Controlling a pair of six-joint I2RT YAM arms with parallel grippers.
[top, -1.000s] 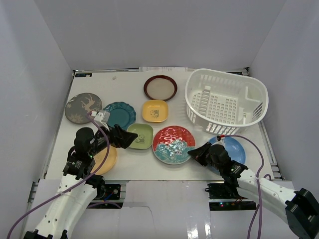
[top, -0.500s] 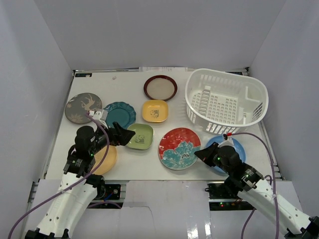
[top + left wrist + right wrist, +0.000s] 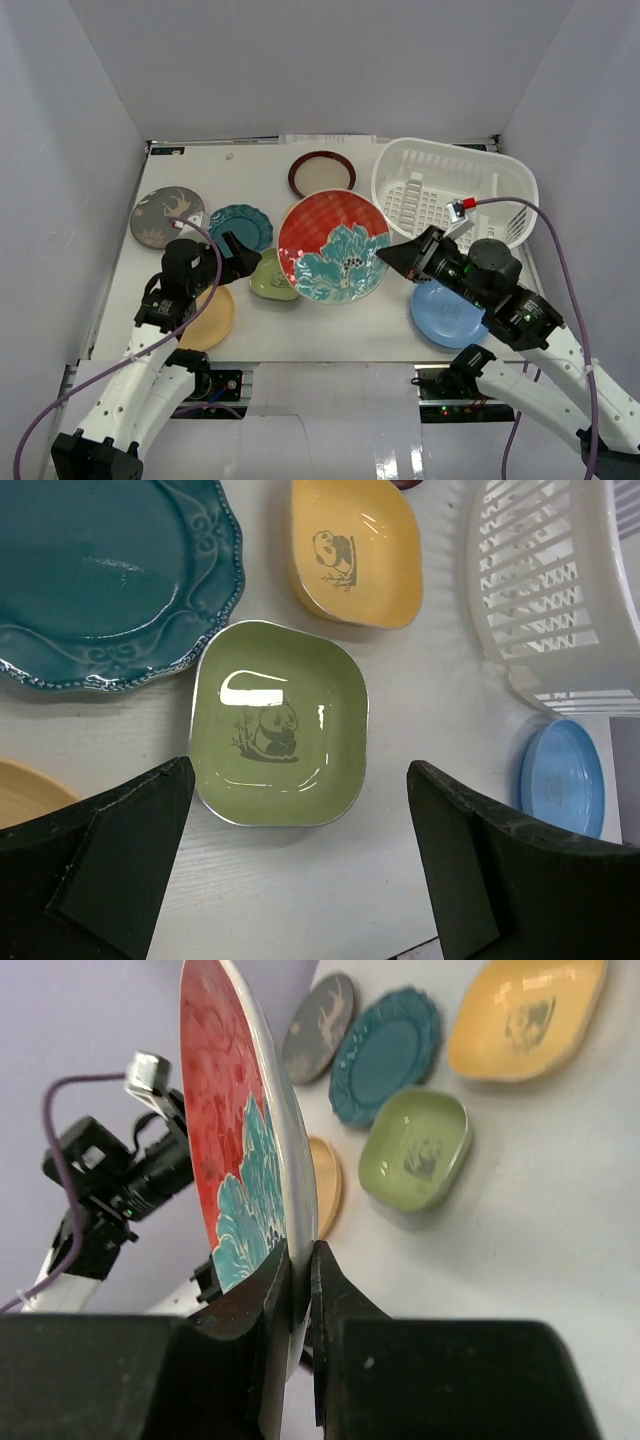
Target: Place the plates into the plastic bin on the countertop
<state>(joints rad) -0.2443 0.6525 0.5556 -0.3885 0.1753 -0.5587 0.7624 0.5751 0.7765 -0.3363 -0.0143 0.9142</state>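
While the red-and-teal plate (image 3: 333, 246) had lain flat on the desk (image 3: 330, 330) half a second before, I now saw it lifted clear and tipped only slightly, its painted face toward the overhead camera. My right tool (image 3: 300, 1260) pinched its rim tightly, the arm raised and reaching leftward, beside the white bin (image 3: 505, 190) but not over it. My left tool (image 3: 243, 262) hung spread wide above the green dish (image 3: 278, 725).
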